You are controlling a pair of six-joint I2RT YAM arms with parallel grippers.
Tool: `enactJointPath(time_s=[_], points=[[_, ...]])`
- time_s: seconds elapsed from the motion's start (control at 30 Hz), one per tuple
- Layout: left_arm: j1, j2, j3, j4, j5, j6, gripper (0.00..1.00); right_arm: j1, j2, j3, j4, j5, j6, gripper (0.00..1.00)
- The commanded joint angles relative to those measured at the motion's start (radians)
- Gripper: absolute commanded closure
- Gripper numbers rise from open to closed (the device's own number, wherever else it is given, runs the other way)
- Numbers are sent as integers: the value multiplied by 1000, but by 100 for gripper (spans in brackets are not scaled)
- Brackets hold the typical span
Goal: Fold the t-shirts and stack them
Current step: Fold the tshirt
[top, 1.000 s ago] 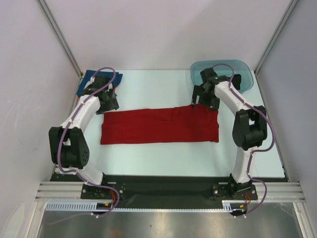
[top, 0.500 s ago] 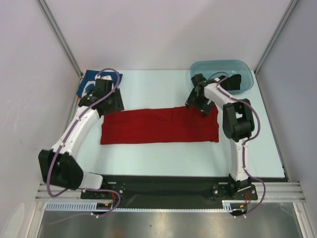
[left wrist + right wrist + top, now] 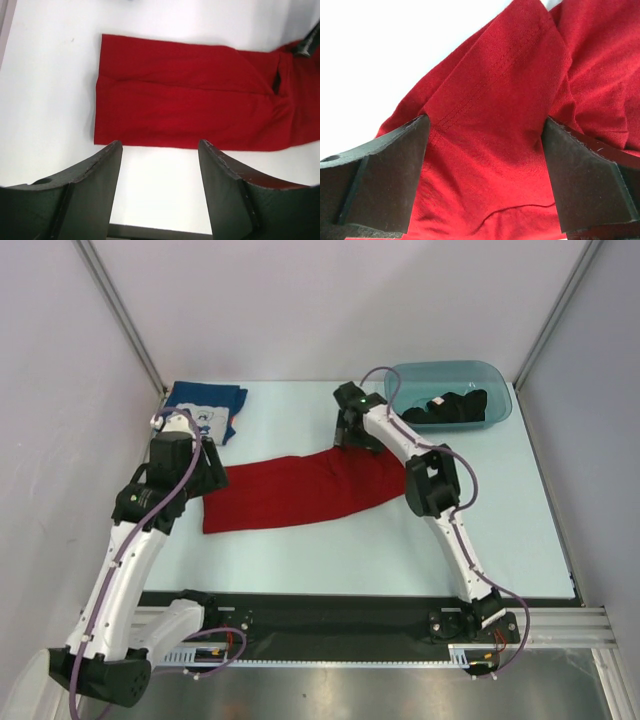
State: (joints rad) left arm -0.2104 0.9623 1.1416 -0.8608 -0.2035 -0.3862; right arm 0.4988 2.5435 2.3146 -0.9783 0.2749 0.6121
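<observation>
Far-left back corner of the worktop (image 3: 330, 550): blue t-shirt (image 3: 215, 398), white print facing up, lying against the side wall. It sits near the red one, but I see no contact between them.

Left tool (image 3: 160, 145): jaws apart with nothing between them. It hovers at the left end of the red t-shirt (image 3: 285, 495). In the left wrist view the fingers frame bare worktop just short of the cloth's long edge.

Red t-shirt: a long folded band across the middle of the worktop. The left end is flat with a straight short edge. The right end slants toward the far side and is rumpled, with a stitched hem showing.

Right tool (image 3: 485, 122): released, fingers spread wide over that rumpled right end, with red cloth filling the space below and between them. The fingertips touch the fabric.

Far-right back corner: teal tub (image 3: 497, 380), with the black t-shirt (image 3: 455, 405) bunched inside it, well apart from the red one.
</observation>
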Motion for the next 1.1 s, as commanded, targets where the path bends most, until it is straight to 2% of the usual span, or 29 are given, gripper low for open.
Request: enactJointPath(time_s=[0.0, 0.1, 0.2, 0.33, 0.53, 0.7, 0.8, 0.83, 0.87, 0.9, 1.07], points=[[-4, -33, -26, -24, -14, -33, 32, 86, 181, 115, 116, -112, -75, 4], [-4, -37, -39, -23, -11, -37, 32, 104, 184, 120, 239, -147, -181, 4], [-4, -27, -34, -29, -13, -39, 32, 115, 179, 158, 288, -125, -236, 0], [-4, -23, 30, -53, -30, -40, 32, 112, 115, 275, 215, -92, -264, 0], [-4, -28, 153, -121, -155, -95, 32, 136, -121, 204, 87, 7, -343, 0], [-4, -51, 214, -193, -280, -244, 31, 257, -181, 145, 43, -20, -417, 0], [-4, -68, 237, -228, -284, -292, 32, 338, -158, 156, 73, -111, -405, 13], [-4, -73, 241, -234, -274, -293, 32, 363, -143, 172, 78, -115, -396, 25], [-4, -80, 241, -242, -257, -292, 33, 383, -128, 192, 87, -150, -393, 28], [-4, -95, 234, -239, -207, -266, 34, 423, -96, 228, 107, -167, -391, 30], [-4, -166, 201, -265, -126, -252, 35, 509, -32, 246, 190, -155, -382, 28]])
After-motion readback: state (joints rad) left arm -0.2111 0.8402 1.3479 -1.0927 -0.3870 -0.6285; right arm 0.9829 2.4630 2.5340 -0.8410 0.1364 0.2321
